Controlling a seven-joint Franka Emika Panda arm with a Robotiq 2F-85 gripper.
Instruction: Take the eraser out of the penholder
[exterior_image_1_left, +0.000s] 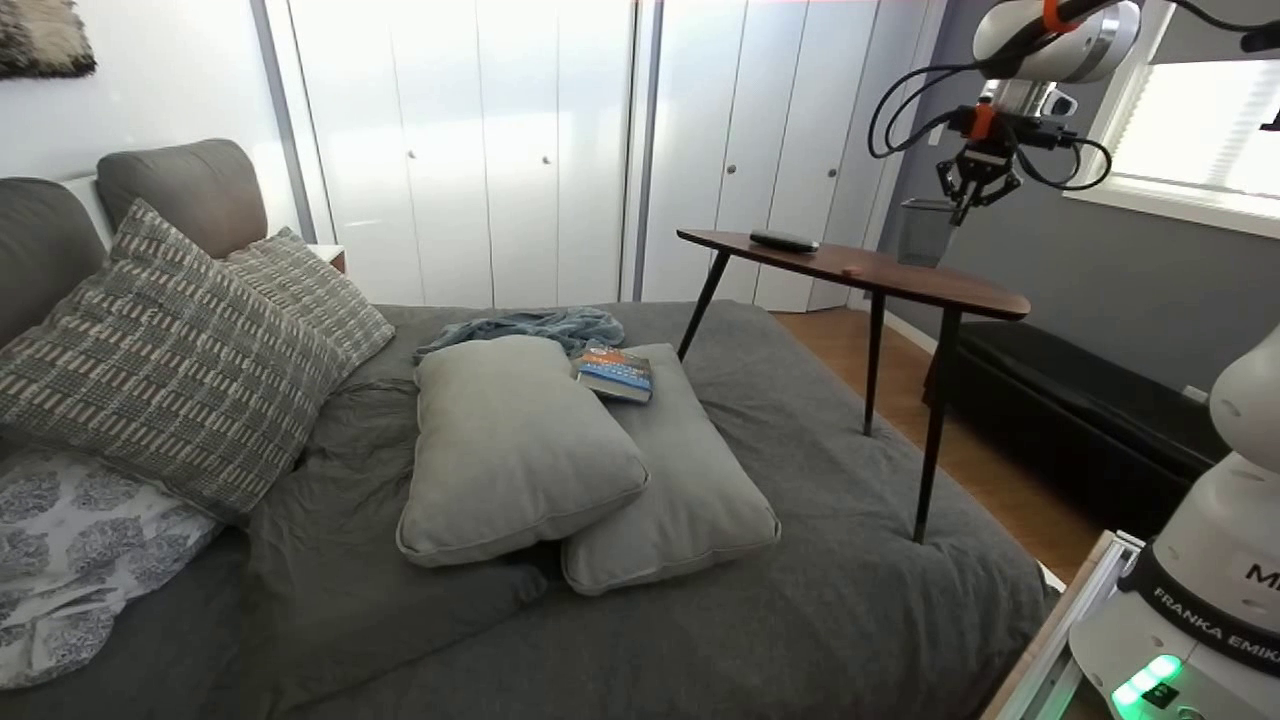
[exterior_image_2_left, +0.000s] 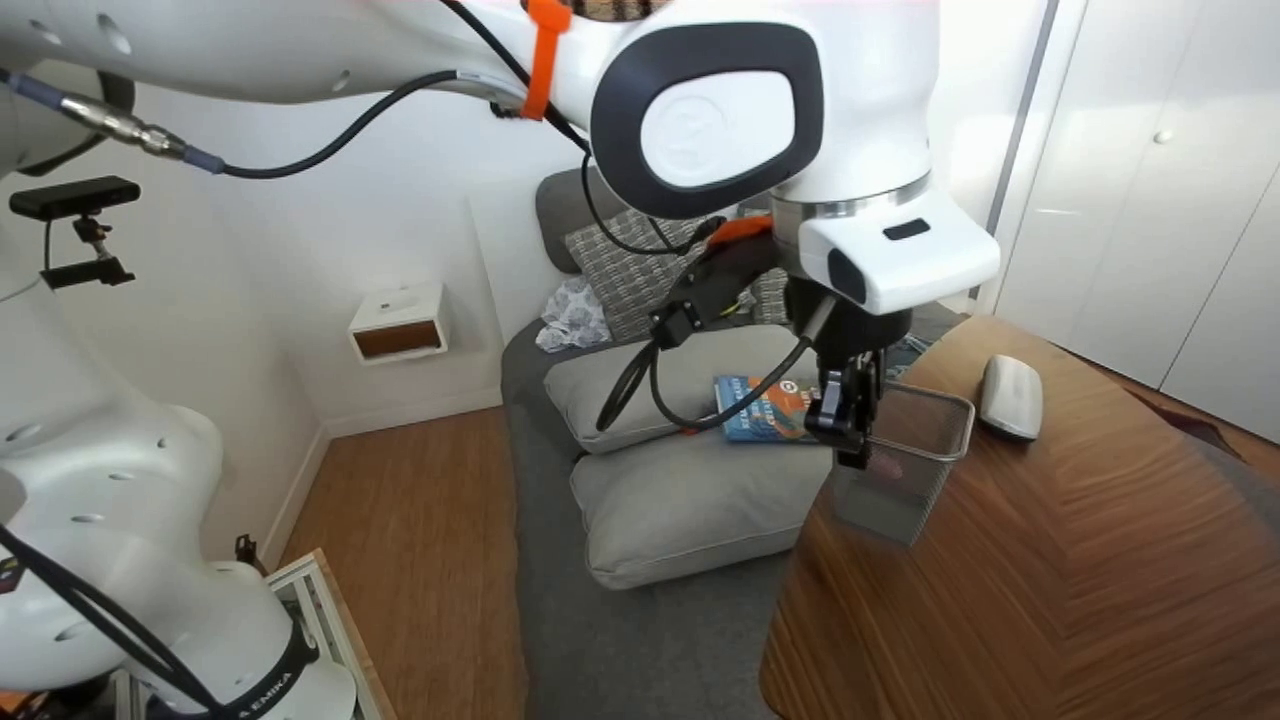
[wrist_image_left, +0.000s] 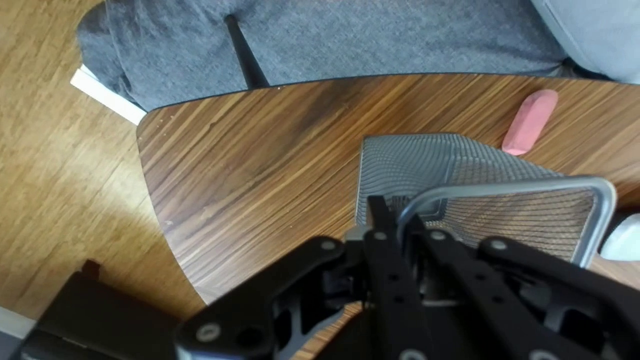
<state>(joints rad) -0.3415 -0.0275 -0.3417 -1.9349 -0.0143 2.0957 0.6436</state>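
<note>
In the wrist view, the eraser (pink, oblong, softly cornered) lies near a long edge of the desk, outside the grey mesh penholder; the claw is closed on its rim. In an exterior view, the arm's black band reads "FRANKA EMIK". In an exterior view, this band shows only "EMIKA".

One eraser — one penholder.
</note>
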